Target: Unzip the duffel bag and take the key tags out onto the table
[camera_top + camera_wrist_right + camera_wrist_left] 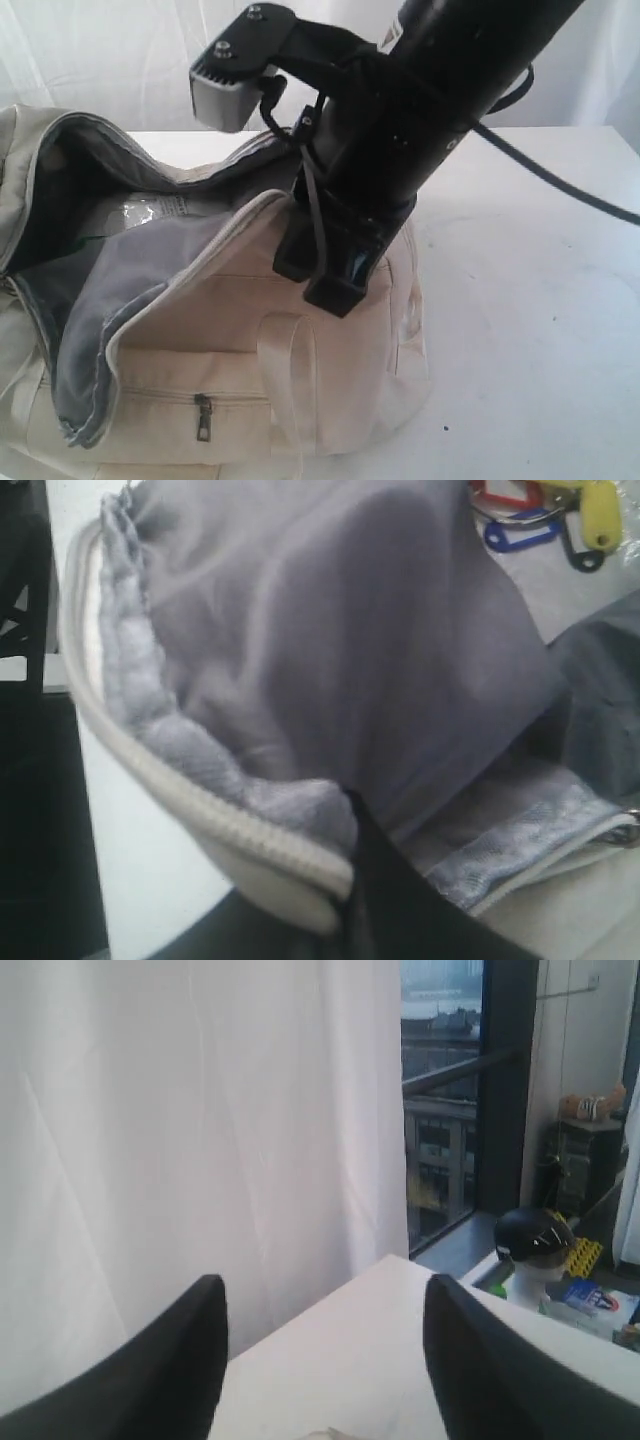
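Duffel bag [335, 340] on white table [540, 300]; curtain [200, 1110], window [440, 1130] beyond

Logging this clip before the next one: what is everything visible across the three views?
duffel bag: one, cream with grey lining, on the table, main zip open, lining flap folded out.
key tags: one bunch, red, blue, yellow and black showing, past the lining flap.
zip pull: one, dark, on the bag's closed side pocket.
clear plastic: one piece, inside the open bag.
table: one, white, under the bag.
curtain: one, white, behind the table.
helmet: one, black, beyond the table by the window.
left fingers: two, black, open, nothing between them.
right fingers: two showing, black, shut on the bag's zip edge.
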You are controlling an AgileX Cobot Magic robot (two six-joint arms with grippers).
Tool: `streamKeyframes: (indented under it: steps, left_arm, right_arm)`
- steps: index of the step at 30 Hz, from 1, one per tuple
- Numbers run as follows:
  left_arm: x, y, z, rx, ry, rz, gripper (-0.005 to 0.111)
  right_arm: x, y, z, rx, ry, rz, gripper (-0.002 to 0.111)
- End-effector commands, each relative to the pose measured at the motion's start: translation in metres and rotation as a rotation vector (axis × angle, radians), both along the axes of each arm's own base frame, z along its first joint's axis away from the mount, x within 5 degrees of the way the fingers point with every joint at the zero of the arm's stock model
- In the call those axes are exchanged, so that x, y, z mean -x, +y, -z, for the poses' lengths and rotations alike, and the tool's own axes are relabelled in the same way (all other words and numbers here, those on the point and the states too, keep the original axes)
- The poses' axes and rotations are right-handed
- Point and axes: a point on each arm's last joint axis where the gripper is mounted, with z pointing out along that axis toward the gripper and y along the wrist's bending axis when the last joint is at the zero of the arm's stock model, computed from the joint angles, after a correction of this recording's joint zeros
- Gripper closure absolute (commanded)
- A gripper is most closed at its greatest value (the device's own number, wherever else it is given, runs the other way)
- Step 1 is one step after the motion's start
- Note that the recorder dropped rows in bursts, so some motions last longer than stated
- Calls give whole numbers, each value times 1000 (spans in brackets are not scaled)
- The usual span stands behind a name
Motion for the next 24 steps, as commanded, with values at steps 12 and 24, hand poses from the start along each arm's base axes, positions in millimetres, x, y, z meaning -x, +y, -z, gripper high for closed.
streamKeyframes:
  steps: [12,24]
  left_arm:
    - [82,46,-50,210,-172,-27,45]
    - [134,72,-64,337,-243,8,45]
  right_arm:
    - [37,-6,65,196,228,4,108]
    - [31,-1,82,101,168,80,41]
